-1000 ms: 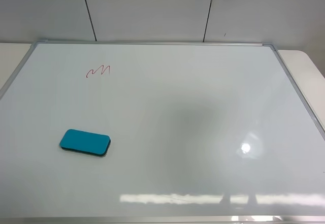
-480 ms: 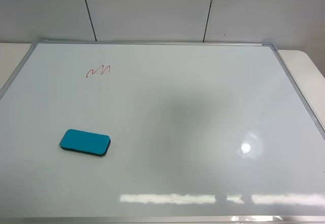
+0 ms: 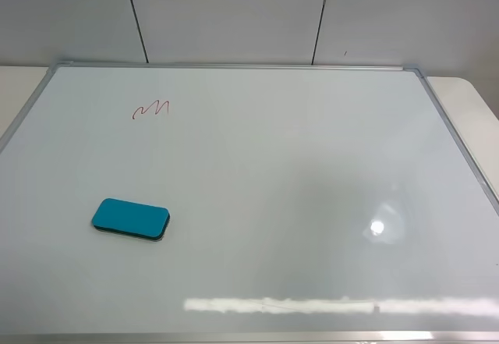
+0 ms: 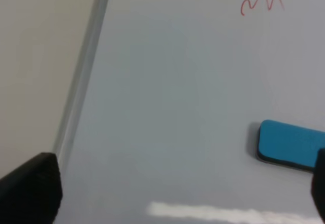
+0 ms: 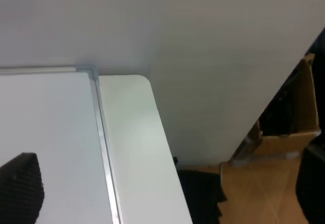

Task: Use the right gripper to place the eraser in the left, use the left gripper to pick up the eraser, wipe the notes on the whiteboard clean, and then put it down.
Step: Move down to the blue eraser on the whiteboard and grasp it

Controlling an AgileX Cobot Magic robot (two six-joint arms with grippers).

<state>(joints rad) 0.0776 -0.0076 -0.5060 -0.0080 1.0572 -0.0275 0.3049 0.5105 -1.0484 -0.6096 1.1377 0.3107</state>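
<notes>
With both arms' jaws wide apart and empty, the left jaws should swing over the eraser (image 3: 130, 219), lying flat near the whiteboard's (image 3: 312, 164) near left corner, notes (image 3: 151, 110) toward its far left corner, and straddle its long sides squarely.

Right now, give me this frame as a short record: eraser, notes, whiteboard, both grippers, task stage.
eraser: teal, lying flat on the whiteboard, near left part, untouched
notes: red scribble, far left part, unwiped, apart from the eraser
left gripper: open, empty, over the board's left side
right gripper: open, empty, near a board corner
task stage: nothing picked up yet
</notes>
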